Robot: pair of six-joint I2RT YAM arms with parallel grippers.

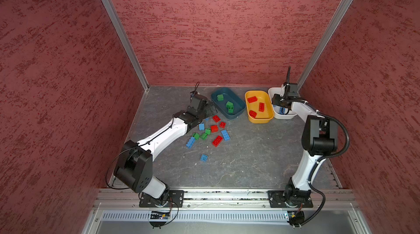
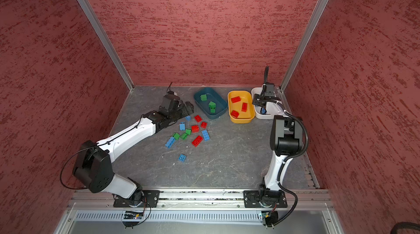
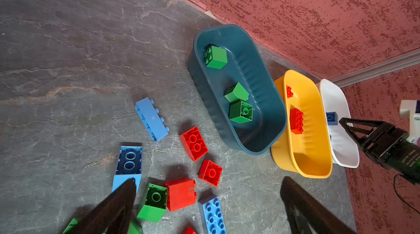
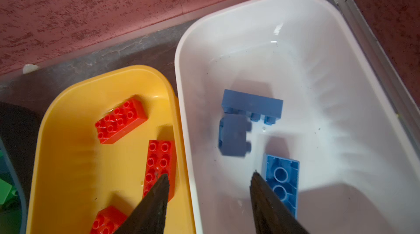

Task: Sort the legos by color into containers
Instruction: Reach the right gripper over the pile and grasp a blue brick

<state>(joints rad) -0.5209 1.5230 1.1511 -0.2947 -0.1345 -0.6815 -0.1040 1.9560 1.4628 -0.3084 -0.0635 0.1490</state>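
Sorting is a bit under half done, I judge: three green legos (image 1: 230, 105) lie in the teal tub (image 1: 237, 102), three red in the yellow tub (image 1: 263, 98), three blue in the white tub (image 4: 318, 62). About a dozen lie loose on the bench (image 1: 250, 157). The left end effector (image 3: 208, 181) gapes wide above them. The right end effector (image 4: 210, 174), parted and empty, hangs over the white tub.

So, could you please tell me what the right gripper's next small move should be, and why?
Probably lift the right gripper up, clear of the white tub: its jaws stand apart and empty, blue bricks lie in it, and loose bricks wait on the table.
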